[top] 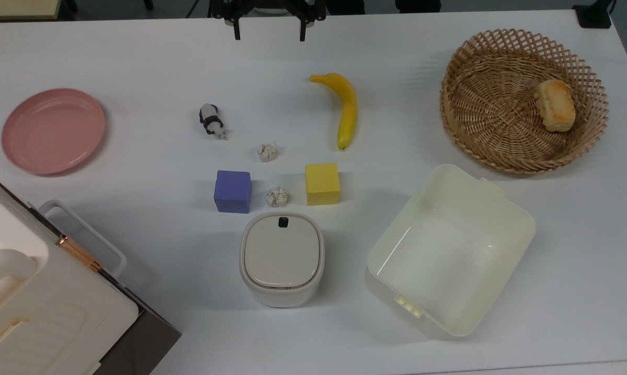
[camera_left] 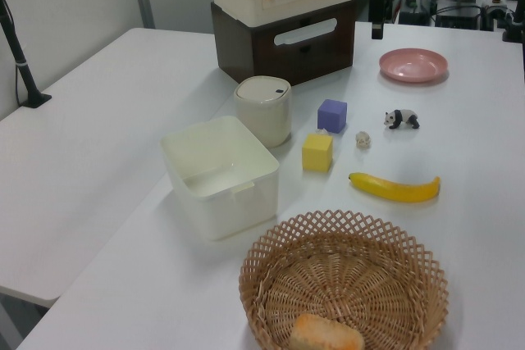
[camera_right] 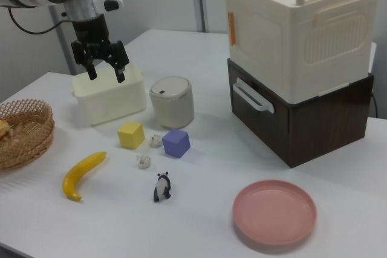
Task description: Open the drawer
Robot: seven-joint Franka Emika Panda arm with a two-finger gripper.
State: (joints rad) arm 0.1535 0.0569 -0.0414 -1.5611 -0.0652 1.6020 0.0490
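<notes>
- Dark brown, the drawer (camera_right: pixel 290 122) sits shut under a cream cabinet (camera_right: pixel 296 34) at the right view's right, its white loop handle (camera_right: pixel 253 97) facing the table's middle.
- Nearest the handle in the right view stands a small lidded white bin (camera_right: pixel 172 101), with a purple block (camera_right: pixel 176 142) and a yellow block (camera_right: pixel 131 135) just beside it.
- A pink plate (camera_right: pixel 275 212) lies in front of the drawer, near the right view's lower edge.
- The gripper (camera_right: pixel 104 67) hangs well apart from the drawer, high over the table's edge, fingers spread and empty.
- A banana (camera_right: pixel 81 174) and a toy panda (camera_right: pixel 162 187) lie toward the right view's lower left.
</notes>
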